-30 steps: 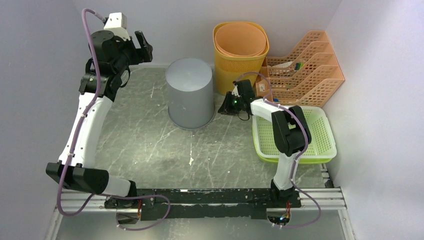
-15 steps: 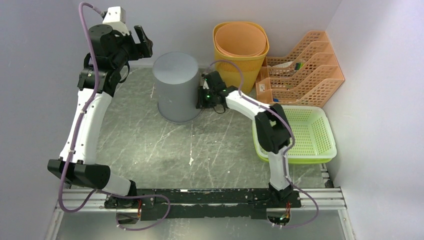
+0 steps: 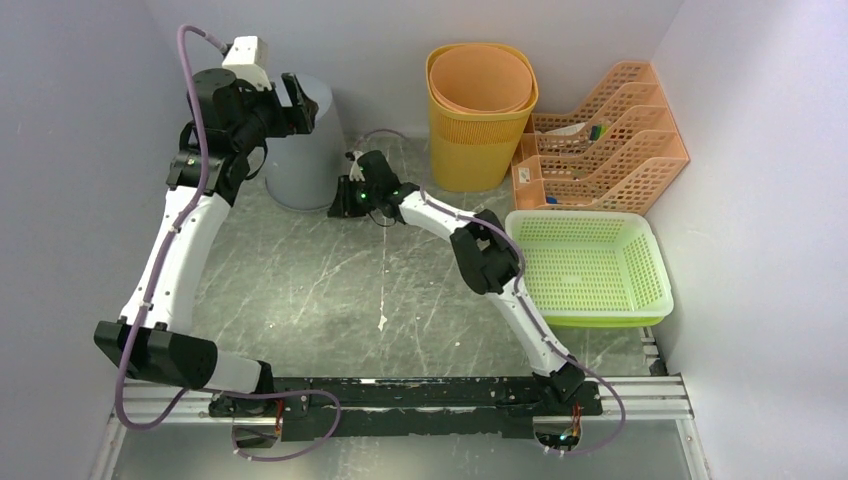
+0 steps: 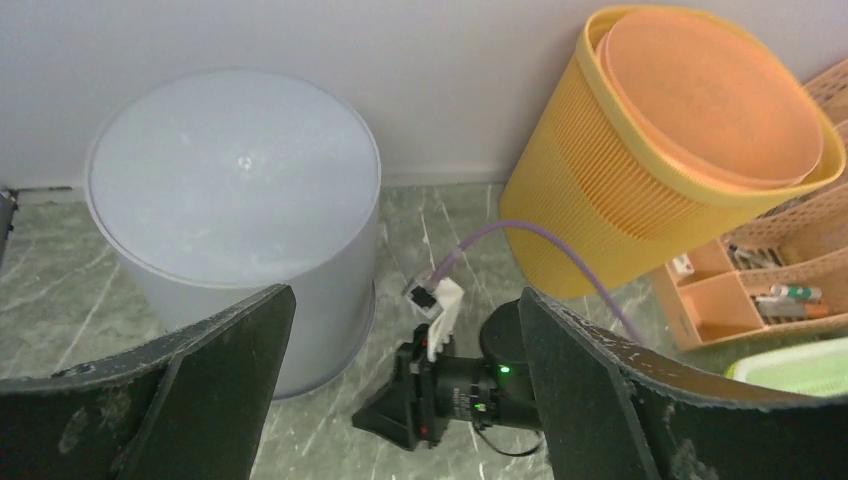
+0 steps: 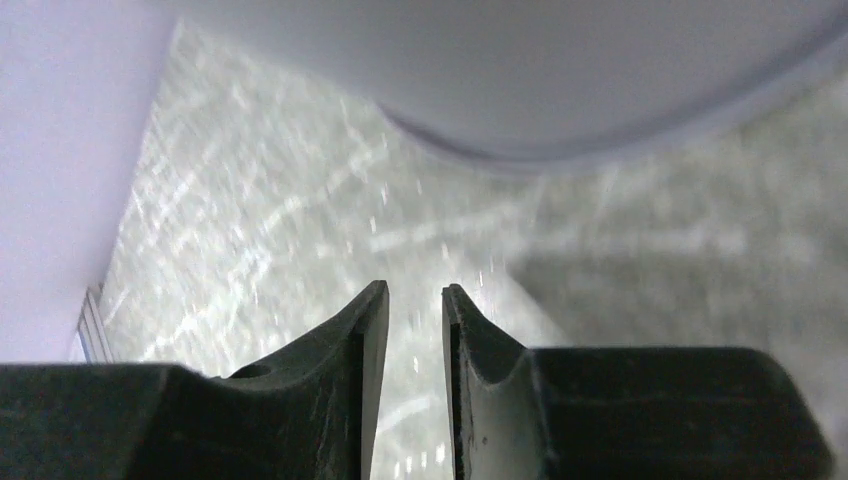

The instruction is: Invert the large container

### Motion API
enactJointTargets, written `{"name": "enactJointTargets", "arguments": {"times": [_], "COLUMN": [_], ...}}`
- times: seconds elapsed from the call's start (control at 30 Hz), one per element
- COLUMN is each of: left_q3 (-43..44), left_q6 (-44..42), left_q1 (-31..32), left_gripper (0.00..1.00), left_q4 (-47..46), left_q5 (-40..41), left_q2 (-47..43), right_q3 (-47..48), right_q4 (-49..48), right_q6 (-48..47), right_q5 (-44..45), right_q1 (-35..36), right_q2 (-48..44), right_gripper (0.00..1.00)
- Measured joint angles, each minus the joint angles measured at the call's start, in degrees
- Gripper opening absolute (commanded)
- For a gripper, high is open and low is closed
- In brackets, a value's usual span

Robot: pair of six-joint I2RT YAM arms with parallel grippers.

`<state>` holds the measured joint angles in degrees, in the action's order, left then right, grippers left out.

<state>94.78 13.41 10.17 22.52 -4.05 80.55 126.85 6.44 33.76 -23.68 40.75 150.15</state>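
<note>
Top external view: two white arms rise from a rail at the near edge of a grey marbled table. At the right sits a green basket. The right arm reaches far and left across the table, ending in the right gripper, low over the table just right of the bin. The right wrist view shows that gripper with its fingers almost together, a narrow gap between them, holding nothing, and the rim of the bin just beyond the tips.

The bin, grey and round, stands at the far left against the wall, closed end up and open rim on the table. The left gripper hovers over it. In the left wrist view, that gripper is spread wide and empty.

Far right of the bin stand an orange bin and an orange rack.
</note>
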Motion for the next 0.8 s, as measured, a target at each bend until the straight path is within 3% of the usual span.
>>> {"name": "enactJointTargets", "arguments": {"times": [0.2, 0.47, 0.8], "left_q3": [-3.8, -5.2, -12.4], "left_q6": [-0.7, -2.1, -7.2], "left_q1": [0.0, 2.2, 9.0], "left_gripper": [0.95, 0.95, 0.95], "left_q4": [-0.3, -1.3, -3.1], "left_q5": [-3.1, -7.2, -7.7], "left_q2": [0.4, 4.3, 15.4], "right_q3": [-23.9, -38.9, -49.5], "right_q4": [1.0, 5.6, 14.1], "right_q6": [-0.7, -4.1, -4.9], "right_q5": [6.2, 17.8, 26.0], "right_q1": [-1.2, -6.9, -15.3], "right_q2": [-19.5, -43.5, -53.5], "right_gripper": [0.28, 0.28, 0.29]}}
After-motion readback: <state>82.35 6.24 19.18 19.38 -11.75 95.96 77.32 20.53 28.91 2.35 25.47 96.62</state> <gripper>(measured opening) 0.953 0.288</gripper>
